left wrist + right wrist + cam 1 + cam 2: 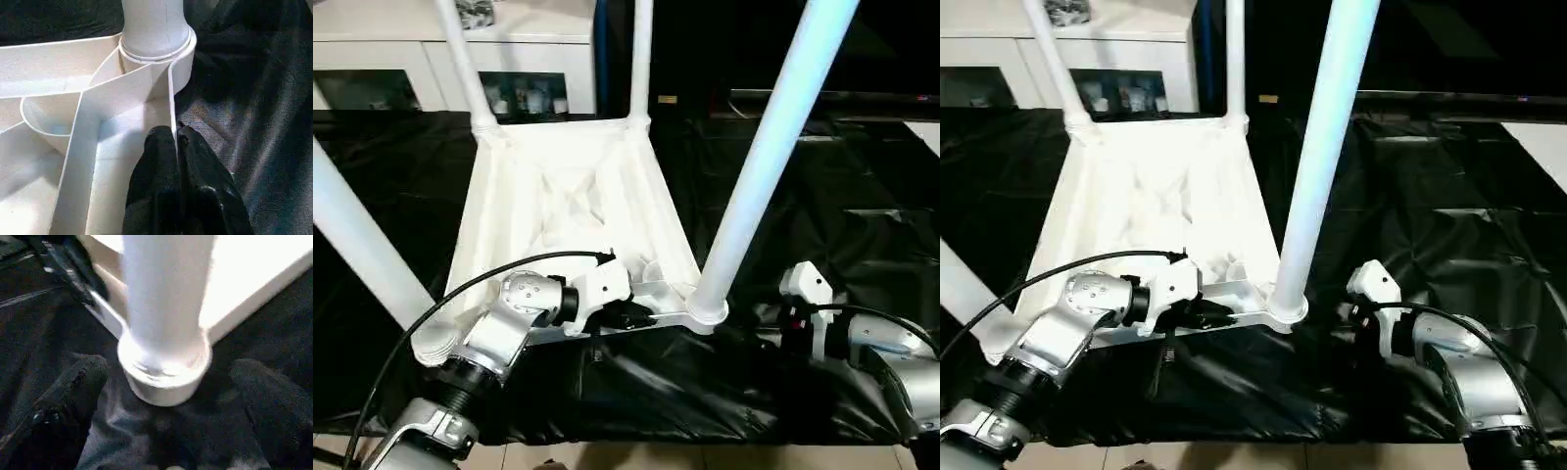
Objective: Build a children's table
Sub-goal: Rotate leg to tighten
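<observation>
Left hand (175, 142) clamped on upturned white ribbed children's table (570, 201) rim, right hand (166, 396) apart.

The children's table (578, 186) looks like smooth white plastic with a slight sheen, its ribbed underside lit almost to glare. The leg (773, 147) at the worktop's near edge is a smooth, glossy tube. The worktop's cover (842, 206) is a black sheet, creased and shiny where the folds catch light. The forearms (499, 328) look like brushed silver metal with white plastic shells. The left gripper's fingers (168, 161) are matt black and faintly textured.
</observation>
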You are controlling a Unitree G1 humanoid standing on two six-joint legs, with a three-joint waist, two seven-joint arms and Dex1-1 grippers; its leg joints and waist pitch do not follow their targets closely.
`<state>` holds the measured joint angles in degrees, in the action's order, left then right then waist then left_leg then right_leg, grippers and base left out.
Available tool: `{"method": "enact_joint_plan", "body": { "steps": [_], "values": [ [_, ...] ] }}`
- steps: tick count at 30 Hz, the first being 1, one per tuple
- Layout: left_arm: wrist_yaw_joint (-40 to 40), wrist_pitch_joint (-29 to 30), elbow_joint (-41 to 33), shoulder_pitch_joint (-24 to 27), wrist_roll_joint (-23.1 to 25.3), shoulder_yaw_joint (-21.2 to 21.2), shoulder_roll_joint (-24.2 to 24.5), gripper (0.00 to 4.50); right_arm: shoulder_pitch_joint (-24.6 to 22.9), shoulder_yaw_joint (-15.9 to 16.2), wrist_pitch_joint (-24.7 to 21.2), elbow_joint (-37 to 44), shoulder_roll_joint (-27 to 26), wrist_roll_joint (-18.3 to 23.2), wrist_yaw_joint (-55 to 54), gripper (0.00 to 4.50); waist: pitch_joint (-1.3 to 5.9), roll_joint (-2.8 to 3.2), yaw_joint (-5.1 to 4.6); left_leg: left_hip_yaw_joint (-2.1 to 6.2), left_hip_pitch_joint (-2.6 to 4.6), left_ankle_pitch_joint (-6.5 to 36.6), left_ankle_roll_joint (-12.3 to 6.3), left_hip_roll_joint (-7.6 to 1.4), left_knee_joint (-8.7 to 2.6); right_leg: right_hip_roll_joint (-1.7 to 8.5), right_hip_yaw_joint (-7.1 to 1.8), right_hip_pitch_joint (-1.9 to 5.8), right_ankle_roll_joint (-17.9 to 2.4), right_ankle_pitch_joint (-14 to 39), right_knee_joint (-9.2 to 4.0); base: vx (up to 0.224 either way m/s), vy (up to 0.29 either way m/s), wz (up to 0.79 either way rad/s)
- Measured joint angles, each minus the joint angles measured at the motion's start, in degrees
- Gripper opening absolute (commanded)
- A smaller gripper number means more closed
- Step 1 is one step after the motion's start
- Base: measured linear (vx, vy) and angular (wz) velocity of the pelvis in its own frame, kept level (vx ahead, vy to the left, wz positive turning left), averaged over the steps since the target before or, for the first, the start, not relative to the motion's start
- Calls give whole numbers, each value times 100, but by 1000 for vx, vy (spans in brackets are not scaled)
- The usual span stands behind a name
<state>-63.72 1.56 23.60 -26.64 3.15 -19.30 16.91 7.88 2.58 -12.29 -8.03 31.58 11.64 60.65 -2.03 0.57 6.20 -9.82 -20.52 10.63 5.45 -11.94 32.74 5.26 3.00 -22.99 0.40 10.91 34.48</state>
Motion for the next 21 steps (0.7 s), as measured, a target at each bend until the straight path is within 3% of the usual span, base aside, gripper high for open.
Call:
{"method": "enact_joint_plan", "body": {
  "steps": [1,7,10,14,17,21],
  "values": [
    [33,19,2,-2,-1,-7,-34,44,-120,5,-5,126,35,5,36,450,0,-1,25,0,0,0,0,0,1,1,0,0,1,-1,0,0,0,0],
    [-106,467,-692,41,-475,209,-17,92,-577,18,-150,664,161,174,224,450,-3,-5,15,-1,-2,0,0,-1,3,1,-5,3,1,-1,4,0,0,0],
    [-57,823,-1260,274,-630,339,96,121,-649,28,-321,871,161,256,212,450,-2,41,-29,0,-1,0,0,-1,3,-1,-10,6,2,-1,4,0,0,0],
    [150,1489,-2267,927,-935,644,290,152,-657,76,-623,1394,-141,628,112,450,-11,108,-108,1,3,1,1,-1,-7,-6,-14,4,4,1,10,0,0,0],
    [264,1888,-3040,1637,-1130,823,507,180,-555,252,-797,1478,-409,797,62,450,-10,112,-146,8,15,1,3,0,-11,-10,-15,5,5,2,16,0,0,0],
    [416,2218,-3583,2333,-1248,906,592,207,-213,514,-847,1361,-834,803,-73,450,-26,84,-120,8,7,1,4,1,-13,-10,-19,-4,25,13,24,0,0,0]
  ]
}}
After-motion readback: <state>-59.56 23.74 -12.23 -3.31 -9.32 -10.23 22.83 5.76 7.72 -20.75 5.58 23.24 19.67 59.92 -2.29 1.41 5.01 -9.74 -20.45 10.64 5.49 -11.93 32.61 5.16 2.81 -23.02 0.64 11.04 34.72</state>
